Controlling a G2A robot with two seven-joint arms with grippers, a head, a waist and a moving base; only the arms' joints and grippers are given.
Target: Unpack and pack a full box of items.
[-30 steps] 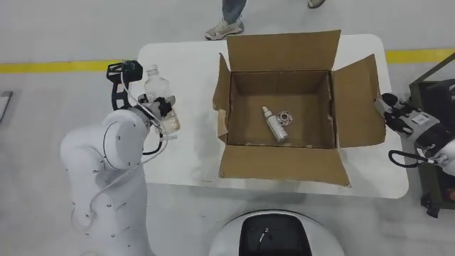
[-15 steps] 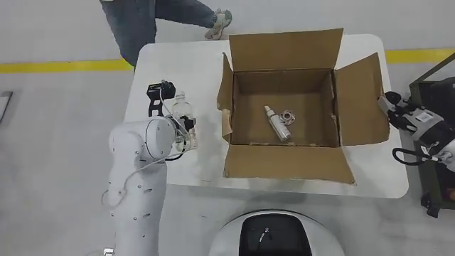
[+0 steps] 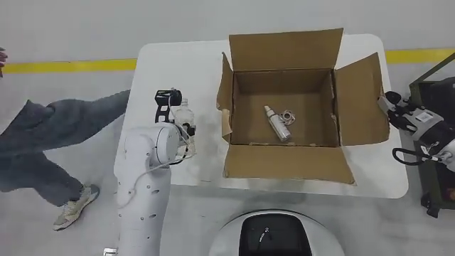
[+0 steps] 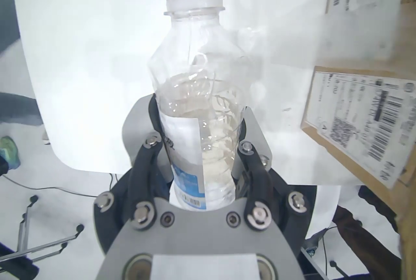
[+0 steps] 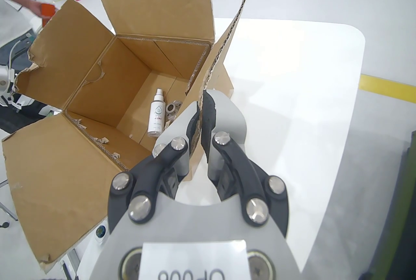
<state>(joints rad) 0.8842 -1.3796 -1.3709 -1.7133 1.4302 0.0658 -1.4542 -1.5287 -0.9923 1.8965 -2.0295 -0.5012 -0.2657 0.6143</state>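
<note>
One box (image 3: 284,50), water bottle (image 4: 198,83), spray bottle (image 3: 274,124).

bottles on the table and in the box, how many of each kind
clear plastic bottle, held in the left hand: 1
white spray bottle, lying in the box: 1
total: 2

Open cardboard box (image 3: 284,162) stands on the white bench (image 3: 185,60), flaps folded outward. Inside lie a white spray bottle (image 3: 274,124) and, just beside it, a small grey ring (image 3: 287,117). Left gripper (image 3: 186,132) holds a clear bottle (image 3: 183,114) over the bench, left of the box. Right gripper (image 3: 389,107) meets the outer edge of the right flap (image 3: 359,103).
</note>
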